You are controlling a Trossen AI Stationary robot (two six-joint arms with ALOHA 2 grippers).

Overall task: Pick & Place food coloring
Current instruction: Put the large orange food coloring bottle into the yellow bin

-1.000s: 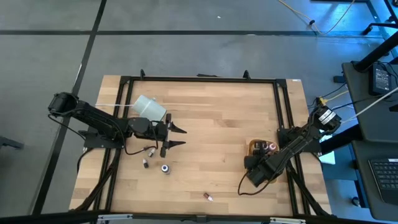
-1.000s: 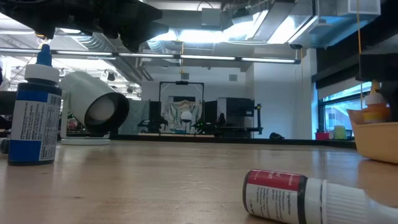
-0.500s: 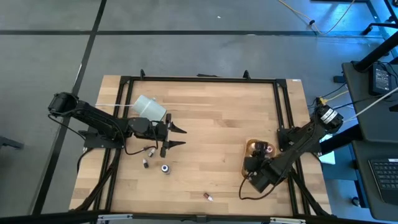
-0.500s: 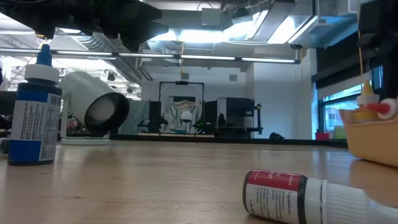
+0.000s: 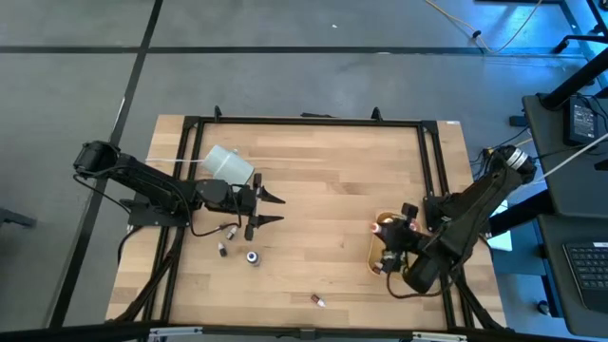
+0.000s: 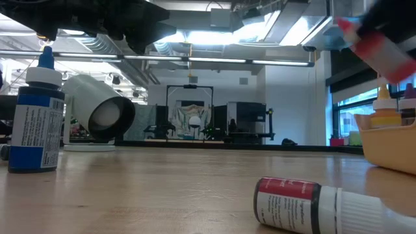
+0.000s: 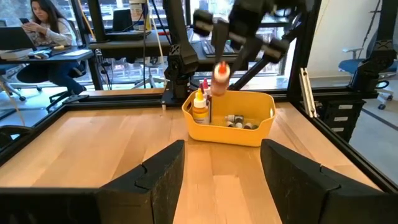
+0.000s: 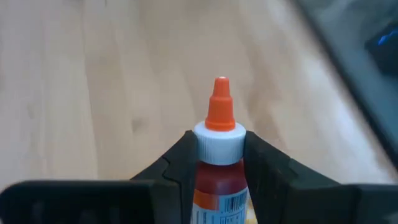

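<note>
red bottle held above the yellow tray, right arm nearest

the right gripper is clenched on a red food coloring bottle, pinching it just under the white collar, with the orange tip pointing forward out of the jaws. so the bottle's long axis runs along the fingers rather than across them. in the high view that gripper hangs at the near-right of the surface, directly over the yellow tray, and the left wrist view shows the bottle raised above the tray's rim, clear of the bottles already standing and lying inside. the move ahead, as i judge it, turns on this: the tray lies straight below the held bottle.

the left gripper waits well apart on the left half, jaws released, beside the tipped white cup. it is the nearer arm to the loose bottles just beside it. one more red bottle lies on its side near the front edge.

hard to make out: the tray's contents cannot be counted, and the low view cuts off the tray at the picture's edge and blurs the held bottle.
</note>
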